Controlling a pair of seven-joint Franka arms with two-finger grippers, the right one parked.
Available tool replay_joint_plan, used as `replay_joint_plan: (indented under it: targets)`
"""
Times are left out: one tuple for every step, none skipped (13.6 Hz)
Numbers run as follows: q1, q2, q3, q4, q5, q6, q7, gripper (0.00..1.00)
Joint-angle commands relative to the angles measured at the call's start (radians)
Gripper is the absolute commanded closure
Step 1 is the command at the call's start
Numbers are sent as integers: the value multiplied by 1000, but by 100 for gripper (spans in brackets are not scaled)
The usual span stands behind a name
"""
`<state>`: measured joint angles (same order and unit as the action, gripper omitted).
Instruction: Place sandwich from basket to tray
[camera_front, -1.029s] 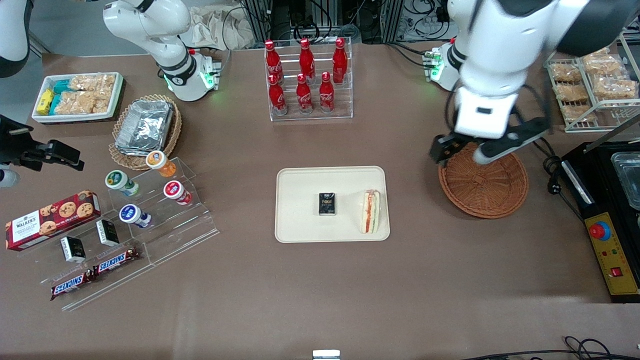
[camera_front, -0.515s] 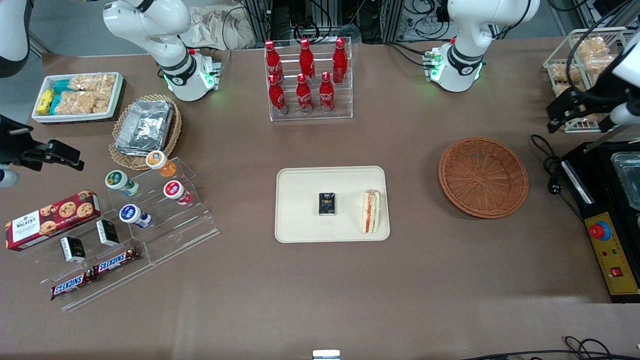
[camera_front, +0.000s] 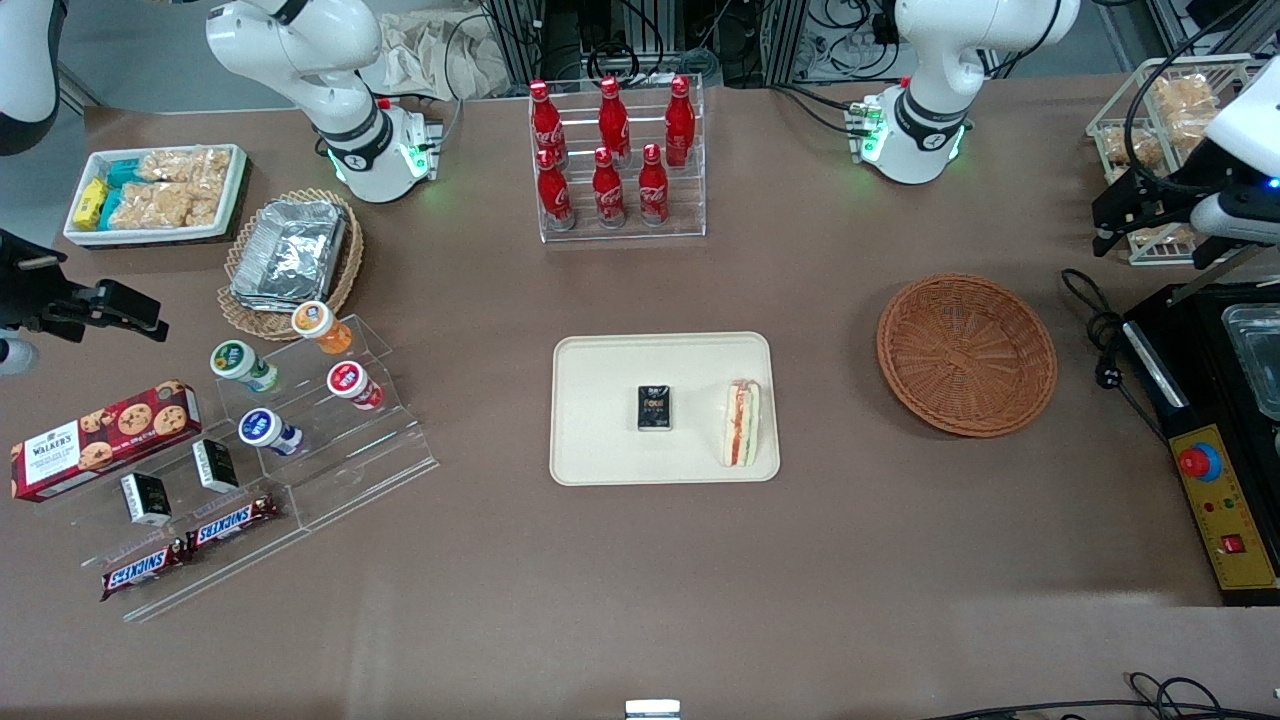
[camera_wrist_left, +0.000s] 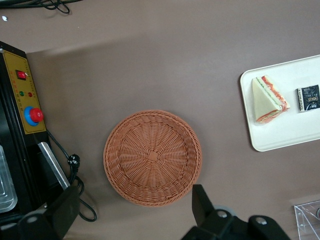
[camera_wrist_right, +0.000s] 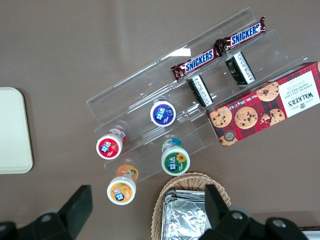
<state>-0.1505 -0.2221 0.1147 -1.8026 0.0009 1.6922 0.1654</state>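
Note:
The sandwich (camera_front: 741, 422) lies on its side on the cream tray (camera_front: 600, 360), near the tray edge closest to the basket. It also shows in the left wrist view (camera_wrist_left: 267, 100) on the tray (camera_wrist_left: 285, 135). The round reddish-brown basket (camera_front: 966, 355) is empty and also shows in the left wrist view (camera_wrist_left: 152, 157). My left gripper (camera_front: 1150, 232) hangs high, off toward the working arm's end of the table, past the basket and beside the wire rack. It is open and empty, its fingers wide apart in the left wrist view (camera_wrist_left: 134, 196).
A small black packet (camera_front: 655, 408) lies mid-tray. A black machine with a red button (camera_front: 1200, 462) and a cable (camera_front: 1105, 340) sit beside the basket. A wire rack of snacks (camera_front: 1170, 120) stands by the gripper. A rack of red bottles (camera_front: 610, 160) stands farther from the camera than the tray.
The left arm has swung from above the basket out toward its own end of the table, then almost stopped. The sandwich stays on the tray and the basket stays empty.

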Motion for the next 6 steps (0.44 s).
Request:
replay_joint_plan:
  targets:
    - [-1,-39,0,-15,17,8,2,0]
    - [-1,-33,2,-12,17,-11,8,0]
    - [0,-33,2,-14,19,-19,8,0]
    - [0,-31,2,-15,19,-19,8,0]
    - [0,-31,3,-15,22,-19,8,0]
    - [0,-31,3,-17,22,-25,8,0]
